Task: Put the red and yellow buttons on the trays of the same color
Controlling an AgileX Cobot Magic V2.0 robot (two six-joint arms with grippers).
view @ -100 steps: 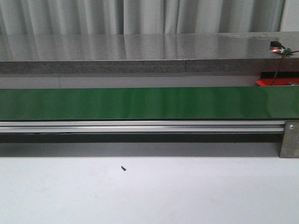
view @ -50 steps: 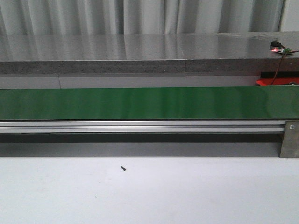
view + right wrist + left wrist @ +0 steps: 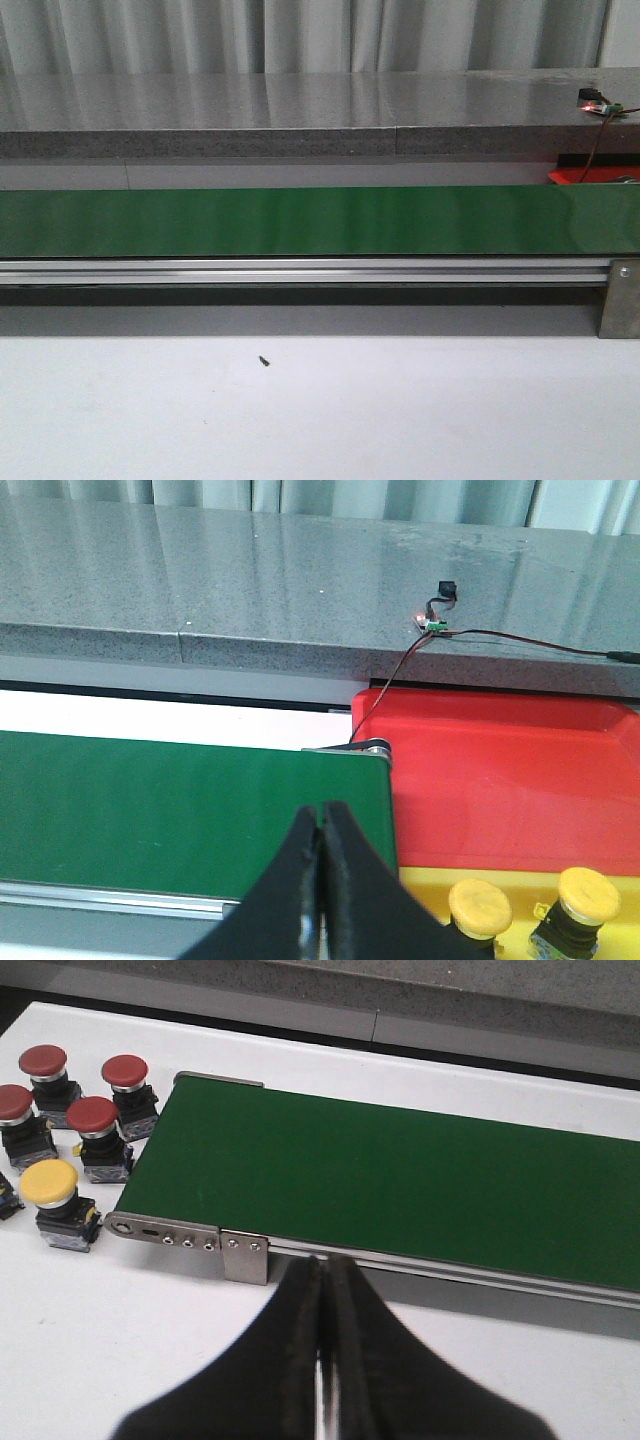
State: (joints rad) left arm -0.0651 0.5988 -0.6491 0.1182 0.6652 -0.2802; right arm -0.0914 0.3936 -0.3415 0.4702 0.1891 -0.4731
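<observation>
Both arms wait over the green belt (image 3: 300, 221)
Left gripper (image 3: 322, 1290) and right gripper (image 3: 320, 835) pinched together, holding nothing; two yellow buttons sit on the yellow tray, the rest unsorted, red tray (image 3: 500, 770) bare

The long green conveyor belt (image 3: 300, 221) looks smooth with a soft sheen, edged by a brushed aluminium rail (image 3: 300, 270). The grey speckled stone ledge (image 3: 300, 105) is polished; the red plastic tray (image 3: 500, 780) glossy.

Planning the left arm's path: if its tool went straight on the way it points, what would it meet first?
Probably the belt: the shut left tool points over its near rail onto the green surface. The buttons sit off to one side, out of line. Depth is unclear.
</observation>
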